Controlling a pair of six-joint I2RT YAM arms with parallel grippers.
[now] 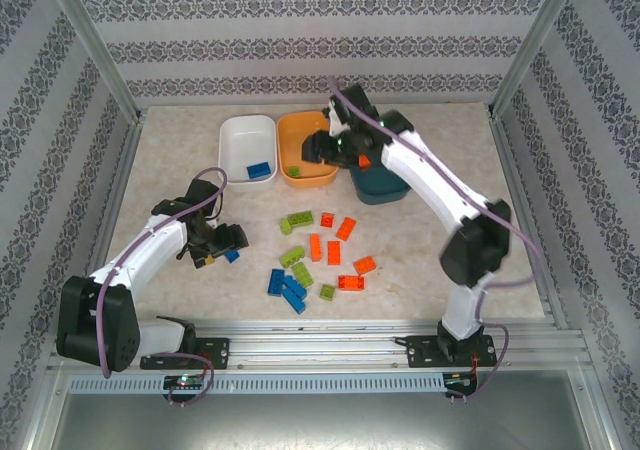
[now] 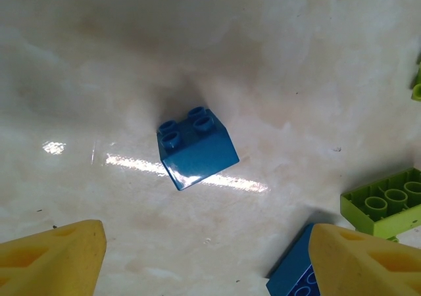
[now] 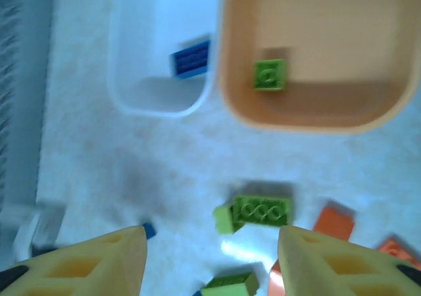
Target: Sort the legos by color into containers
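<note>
A small blue brick (image 2: 196,146) lies studs-up on the table ahead of my left gripper (image 2: 207,263), which is open and has nothing between its yellow fingers (image 2: 56,256). From above, the left gripper (image 1: 220,242) hovers just left of that blue brick (image 1: 231,256). My right gripper (image 1: 317,150) hangs open over the orange container (image 1: 305,130), empty. A lime green brick (image 3: 270,74) rests in the orange container (image 3: 309,115). The white container (image 3: 158,98) holds a blue brick (image 3: 191,59). The dark teal container (image 1: 382,188) holds an orange brick (image 1: 365,160).
Loose legos lie in the table's middle: lime green (image 1: 298,220), orange (image 1: 333,252) and blue (image 1: 288,288) ones. A second blue brick (image 2: 293,276) and a lime green brick (image 2: 388,200) sit near my left gripper's right finger. Patterned walls enclose the table.
</note>
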